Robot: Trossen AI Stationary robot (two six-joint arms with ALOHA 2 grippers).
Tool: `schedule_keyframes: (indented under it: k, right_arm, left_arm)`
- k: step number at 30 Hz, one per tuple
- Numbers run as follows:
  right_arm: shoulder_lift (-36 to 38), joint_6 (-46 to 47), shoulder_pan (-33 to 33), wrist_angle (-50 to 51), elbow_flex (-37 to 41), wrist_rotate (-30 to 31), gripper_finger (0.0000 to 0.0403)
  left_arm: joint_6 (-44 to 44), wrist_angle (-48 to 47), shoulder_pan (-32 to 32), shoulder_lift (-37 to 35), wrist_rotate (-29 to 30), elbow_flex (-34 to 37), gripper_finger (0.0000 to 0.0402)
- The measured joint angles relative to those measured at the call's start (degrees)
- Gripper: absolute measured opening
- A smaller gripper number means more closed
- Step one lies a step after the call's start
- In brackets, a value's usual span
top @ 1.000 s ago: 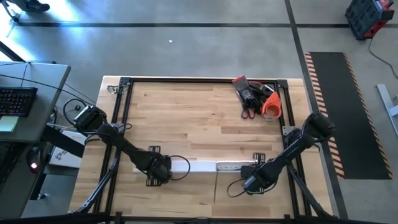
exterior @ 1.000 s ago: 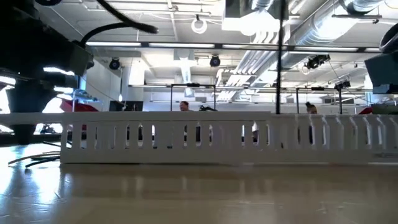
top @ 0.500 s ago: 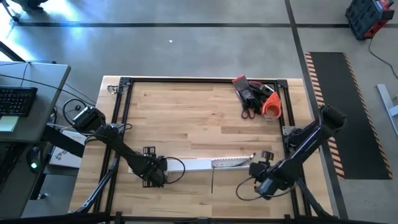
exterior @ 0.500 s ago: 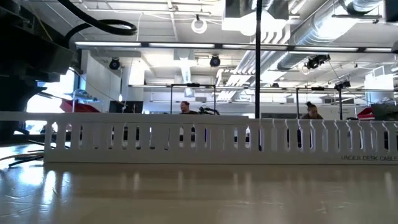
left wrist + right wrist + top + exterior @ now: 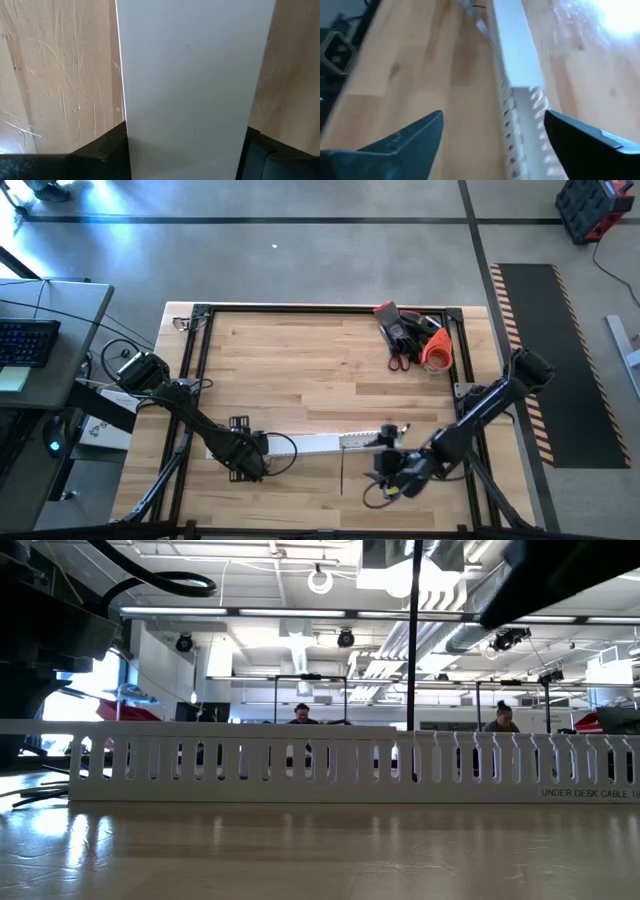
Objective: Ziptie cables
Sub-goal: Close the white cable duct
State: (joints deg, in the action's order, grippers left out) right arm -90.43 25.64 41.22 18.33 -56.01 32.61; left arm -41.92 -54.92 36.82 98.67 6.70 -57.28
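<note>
Leftward the right gripper (image 5: 392,468) has slid since half a second ago, now just off the slotted right end of the white channel strip (image 5: 320,444); the left gripper (image 5: 243,455) and the strip lie as they did. The table (image 5: 300,370) is pale plank wood inside a black frame, with a red, black and orange heap of tools (image 5: 410,335) at the far right corner. Around it lies grey concrete floor. The low view looks over the slotted strip (image 5: 300,765) into an open hall of ceiling ducts and lamps, where two people (image 5: 302,712) sit far behind. Of the cables (image 5: 342,472), only one thin dark strand can be made out. It stands upright in the low view (image 5: 412,640), its long axis vertical, rising from the strip out of the picture's top. It lies between the two grippers, nearer the right one, touching neither. The left gripper (image 5: 186,135) clasps the flat white strip (image 5: 190,75) between its fingers. The right gripper (image 5: 492,115) is spread wide and holds nothing, with the strip (image 5: 512,55) running away ahead of it.
</note>
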Motion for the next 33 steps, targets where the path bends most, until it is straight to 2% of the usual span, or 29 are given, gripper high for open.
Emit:
schedule_keyframes:
  k: [4, 9, 16, 25, 29, 33]
  right_arm:
    - [-0.03, -8.22, -5.10, -2.55, 0.08, -2.22, 0.0352]
    - [-2.55, -15.18, -11.01, -11.72, 0.66, -10.52, 0.0354]
    - [-8.19, -13.07, -15.83, -10.02, 0.70, -15.72, 0.0355]
    - [-13.98, -11.97, -17.26, -10.48, 0.72, -16.07, 0.0350]
    - [-14.75, -11.30, -17.85, -10.76, 0.72, -16.58, 0.0337]
    - [-14.75, -11.19, -18.40, -11.32, 0.70, -17.93, 0.0308]
  left_arm:
    - [-0.02, 0.66, 0.00, 0.00, 0.00, 0.02, 0.0215]
    - [-0.10, 2.26, 0.00, 0.00, -0.02, 0.04, 0.0216]
    - [-1.00, 2.57, 0.04, 0.00, 0.00, 0.04, 0.0216]
    - [-1.00, 2.57, 0.04, 0.00, 0.24, 0.07, 0.0216]
    - [-0.70, 2.53, 0.04, 0.00, 0.27, 0.07, 0.0216]
    - [0.03, 2.48, 0.04, 0.00, 0.42, 0.09, 0.0216]
